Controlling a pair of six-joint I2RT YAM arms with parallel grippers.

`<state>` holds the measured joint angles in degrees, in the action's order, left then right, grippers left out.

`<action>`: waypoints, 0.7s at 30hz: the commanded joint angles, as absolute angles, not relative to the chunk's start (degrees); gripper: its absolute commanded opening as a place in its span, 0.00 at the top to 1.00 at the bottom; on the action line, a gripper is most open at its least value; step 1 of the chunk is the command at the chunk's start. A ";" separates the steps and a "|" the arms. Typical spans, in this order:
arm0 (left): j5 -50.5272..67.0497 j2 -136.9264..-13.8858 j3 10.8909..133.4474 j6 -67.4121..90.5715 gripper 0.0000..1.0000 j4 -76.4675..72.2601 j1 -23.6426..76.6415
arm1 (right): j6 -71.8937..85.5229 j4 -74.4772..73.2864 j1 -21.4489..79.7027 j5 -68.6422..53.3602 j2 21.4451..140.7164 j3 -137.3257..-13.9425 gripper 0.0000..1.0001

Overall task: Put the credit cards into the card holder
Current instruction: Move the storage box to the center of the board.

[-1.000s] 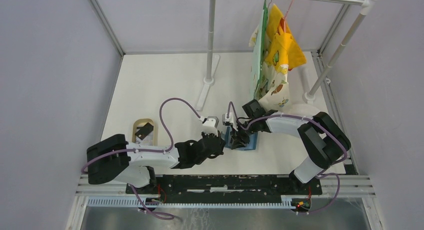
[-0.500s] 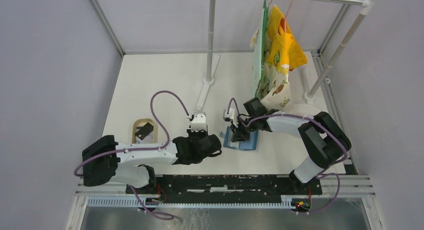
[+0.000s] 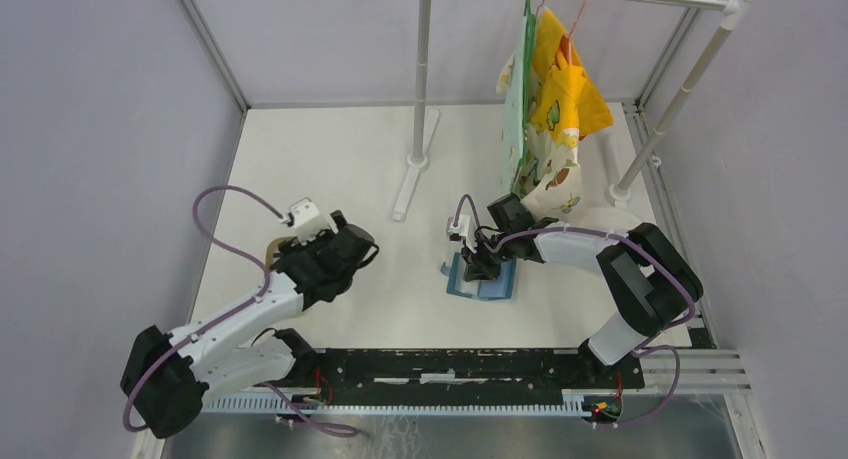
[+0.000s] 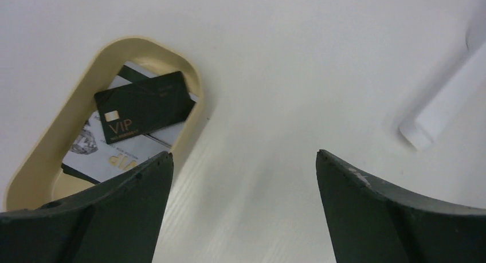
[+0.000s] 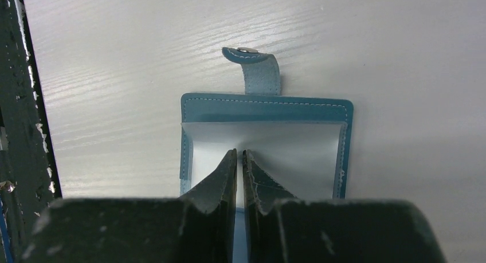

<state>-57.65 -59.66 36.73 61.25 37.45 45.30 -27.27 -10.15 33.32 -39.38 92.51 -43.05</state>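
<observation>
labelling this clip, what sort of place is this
Probably a robot lab test cell: two arms bolted at a white table's edge, grey panels walling it in, and staged props: a clothes rack, a tray of cards.

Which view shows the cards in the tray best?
Left wrist: the cards lie stacked in the tan tray, black VIP card on top, print readable. In the top view the left arm covers nearly all of the tray. The right wrist view shows only the blue wallet.
</observation>
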 commanded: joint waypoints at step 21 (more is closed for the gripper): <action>-25.82 -66.75 30.37 43.45 0.22 15.56 13.80 | -28.30 -10.57 33.13 -39.18 91.56 -44.38 0.87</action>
